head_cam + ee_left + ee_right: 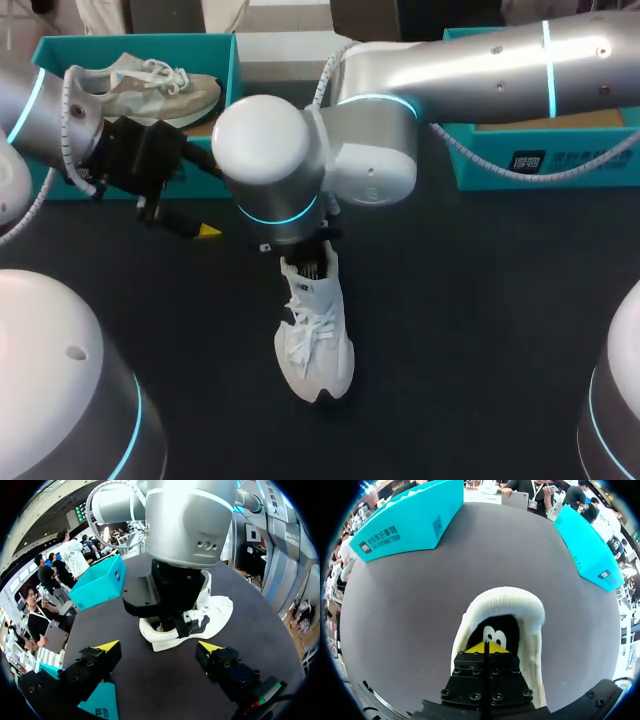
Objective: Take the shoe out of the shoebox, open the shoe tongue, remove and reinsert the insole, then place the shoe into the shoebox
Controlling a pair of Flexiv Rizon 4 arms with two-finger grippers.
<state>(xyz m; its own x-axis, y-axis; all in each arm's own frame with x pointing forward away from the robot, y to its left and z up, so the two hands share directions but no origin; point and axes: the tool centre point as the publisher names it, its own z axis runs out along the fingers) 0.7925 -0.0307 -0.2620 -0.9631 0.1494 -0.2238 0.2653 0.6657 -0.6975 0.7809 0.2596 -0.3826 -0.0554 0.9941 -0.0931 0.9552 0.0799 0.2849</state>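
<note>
A white shoe [318, 345] lies on the black table, toe toward the near edge, laces up. My right gripper [312, 262] hangs over its heel end. In the right wrist view that gripper [485, 648] is shut, yellow tips pressed together inside the shoe's opening [506, 605], just above the dark insole [495, 632] with its white mark. Whether it pinches the insole is hidden. My left gripper [190, 225] is to the shoe's left, open and empty. In its own view the left gripper [159, 647] faces the shoe [212, 615], a short way off it.
A teal shoebox [40, 60] at the back left holds a second, beige shoe [150, 90]. Another teal box [540, 155] stands at the back right. My right arm's big wrist joint [270, 160] hangs over the table's middle, close to my left gripper.
</note>
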